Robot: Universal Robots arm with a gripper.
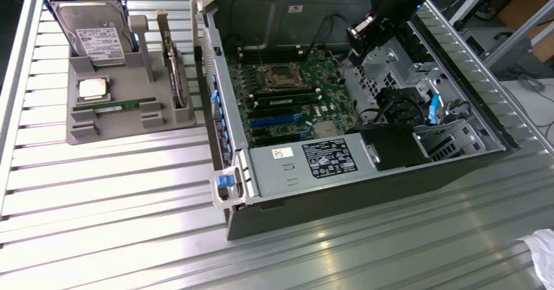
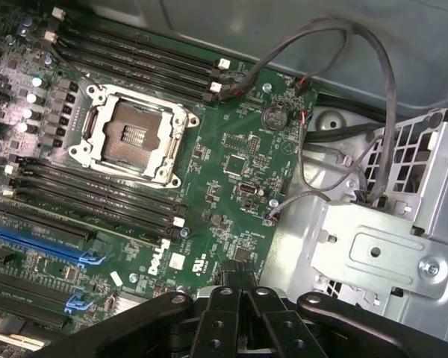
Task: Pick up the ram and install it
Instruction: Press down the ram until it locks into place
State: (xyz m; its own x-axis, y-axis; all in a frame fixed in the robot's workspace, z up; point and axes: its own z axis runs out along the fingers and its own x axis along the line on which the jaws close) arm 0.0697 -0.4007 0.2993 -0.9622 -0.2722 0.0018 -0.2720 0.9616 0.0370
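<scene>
The ram [image 1: 113,106], a long green stick with a white sticker, lies flat in a slot of the grey holder [image 1: 130,131] at the exterior view's left, outside the case. My gripper [image 1: 368,34] hangs far from it, over the open computer case's far side above the motherboard [image 1: 290,89]. In the wrist view my gripper [image 2: 241,280] looks down on the motherboard [image 2: 239,164] with its fingers [image 2: 231,280] pressed together and nothing between them. Black memory slots [image 2: 97,198] run beside the open CPU socket [image 2: 131,133]. Whether a stick sits in them I cannot tell.
The holder also carries a silver hard drive [image 1: 93,34], a square CPU chip [image 1: 93,89] and a thin board on edge [image 1: 178,79]. Inside the case are black cables [image 2: 358,89], a metal bracket [image 2: 381,253] and the power supply [image 1: 312,163]. Slatted metal table [image 1: 113,205] all around.
</scene>
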